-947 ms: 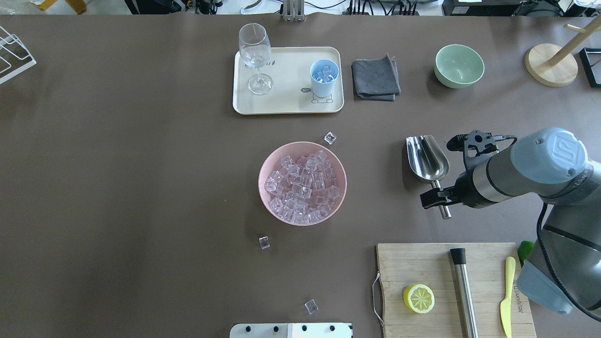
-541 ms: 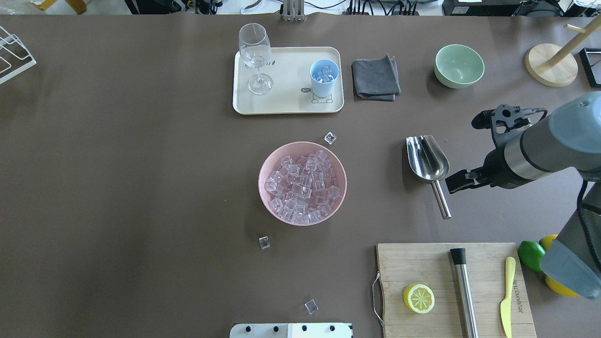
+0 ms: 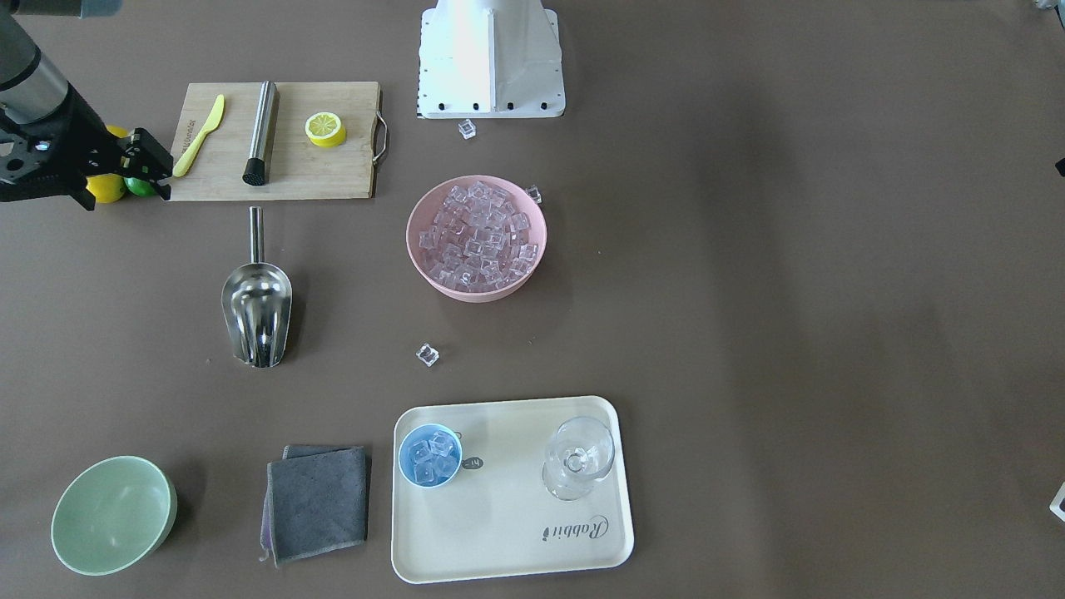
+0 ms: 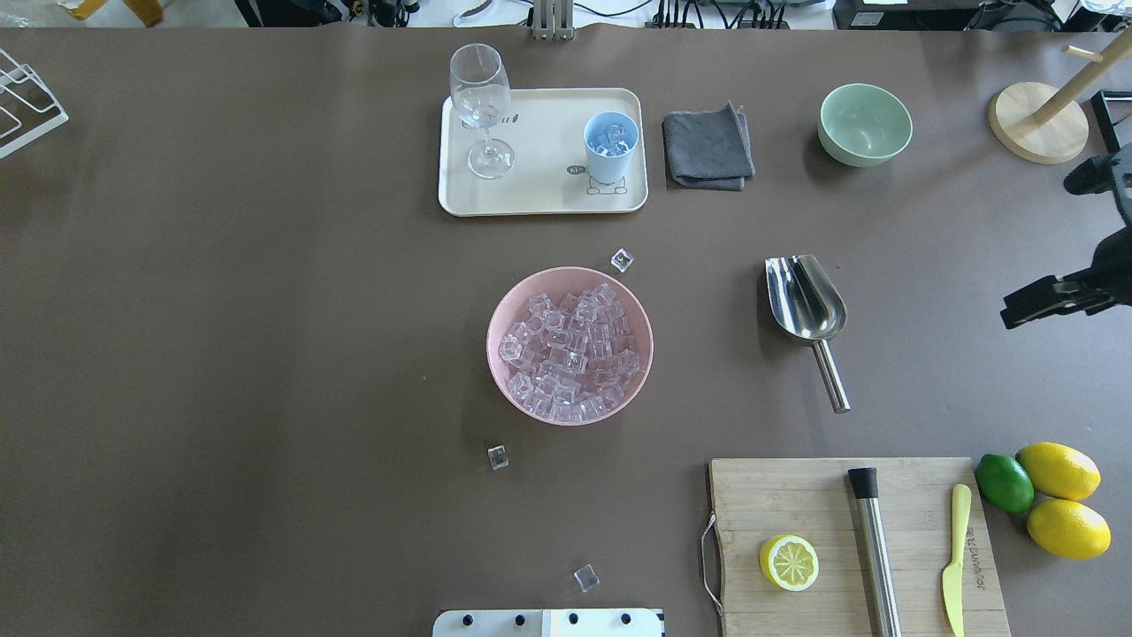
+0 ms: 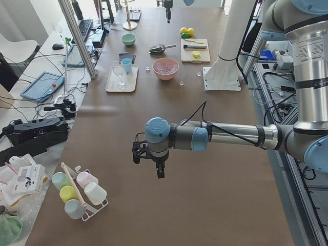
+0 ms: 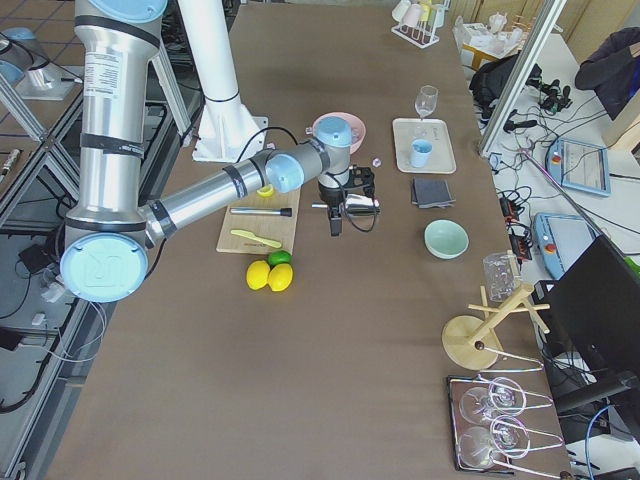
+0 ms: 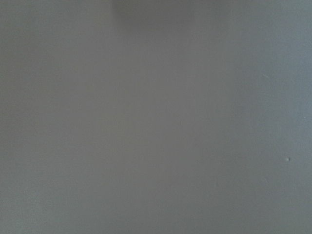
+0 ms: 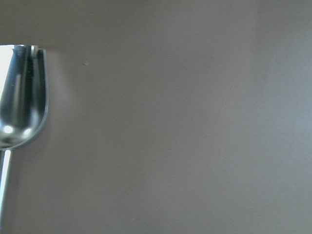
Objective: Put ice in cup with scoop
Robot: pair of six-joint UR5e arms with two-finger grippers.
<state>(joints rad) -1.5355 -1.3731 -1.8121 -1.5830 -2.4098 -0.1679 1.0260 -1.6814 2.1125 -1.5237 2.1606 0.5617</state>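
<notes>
Scoop (image 4: pixel 805 301) well apart from right fingers (image 4: pixel 1030 309)

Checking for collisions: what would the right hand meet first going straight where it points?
The right hand would probably meet bare brown tabletop beside the shiny steel scoop; height unclear.

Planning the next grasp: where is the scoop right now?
In the overhead view, the scoop lies on the table on the right side, between the pink bowl and the right gripper, touching neither, its handle pointing toward the cutting board.

cup (image 4: pixel 608 164) – light blue | scoop (image 4: pixel 806 301) – shiny steel | ice (image 4: pixel 570 358) clear | bowl (image 4: pixel 495 332) pink | tray (image 4: pixel 539 177) cream
</notes>
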